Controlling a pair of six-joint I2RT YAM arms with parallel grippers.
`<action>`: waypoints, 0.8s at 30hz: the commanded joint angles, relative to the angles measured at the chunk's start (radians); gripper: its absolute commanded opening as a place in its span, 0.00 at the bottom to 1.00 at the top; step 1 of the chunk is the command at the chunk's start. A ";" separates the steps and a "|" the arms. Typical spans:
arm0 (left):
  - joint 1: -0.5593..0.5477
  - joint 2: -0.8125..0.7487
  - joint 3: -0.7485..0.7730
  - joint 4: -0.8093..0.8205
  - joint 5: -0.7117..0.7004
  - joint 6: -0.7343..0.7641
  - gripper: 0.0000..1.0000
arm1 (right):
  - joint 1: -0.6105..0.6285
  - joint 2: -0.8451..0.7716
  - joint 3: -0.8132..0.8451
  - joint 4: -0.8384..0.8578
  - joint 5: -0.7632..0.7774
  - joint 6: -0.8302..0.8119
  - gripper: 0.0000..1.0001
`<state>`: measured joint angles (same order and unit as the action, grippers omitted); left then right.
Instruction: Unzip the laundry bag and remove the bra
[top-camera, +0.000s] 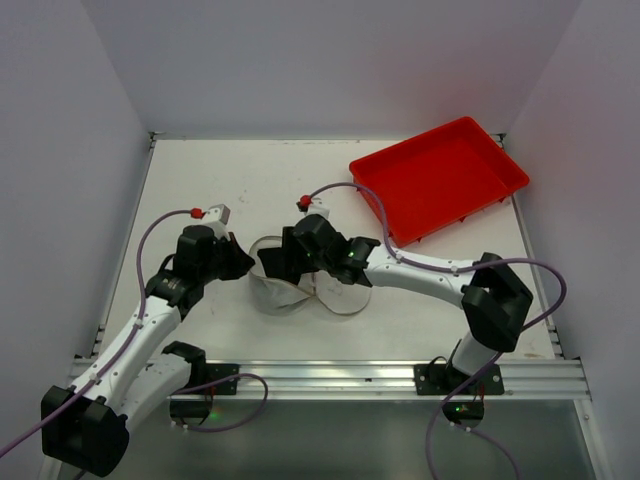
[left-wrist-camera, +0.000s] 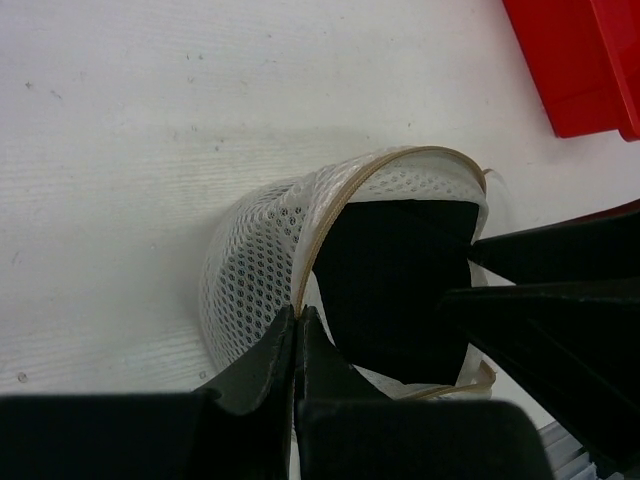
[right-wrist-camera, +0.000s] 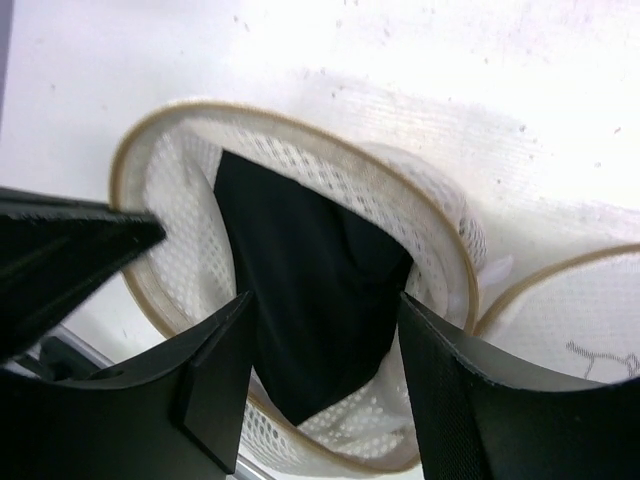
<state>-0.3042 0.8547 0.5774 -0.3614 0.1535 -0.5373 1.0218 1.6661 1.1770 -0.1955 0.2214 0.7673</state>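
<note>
The laundry bag (left-wrist-camera: 250, 260) lies unzipped, the bra (right-wrist-camera: 300, 250) exposed but not yet out. The left gripper (left-wrist-camera: 298, 318) pinches the bag's rim; the right gripper (right-wrist-camera: 322, 305) stands spread around the bra.

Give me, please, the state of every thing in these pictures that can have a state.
laundry bag, unzipped, its mouth wide open.
bra, black, showing in the bag's mouth, not yet taken out.
left pincer, shut on the rim of the bag.
right pincer, open, one finger on each side of the bra.
red tray, empty.
</note>
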 joint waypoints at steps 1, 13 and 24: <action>-0.003 0.000 -0.004 0.010 0.038 0.020 0.00 | -0.009 0.024 0.070 0.042 -0.002 0.010 0.59; -0.003 0.014 0.002 0.026 0.023 0.017 0.00 | -0.009 0.116 0.069 0.054 -0.113 -0.002 0.43; -0.003 0.052 0.030 0.021 -0.043 0.020 0.00 | -0.009 -0.170 0.036 0.085 -0.282 -0.288 0.00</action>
<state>-0.3042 0.8955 0.5762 -0.3607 0.1394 -0.5373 1.0088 1.6547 1.2102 -0.1646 0.0360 0.6018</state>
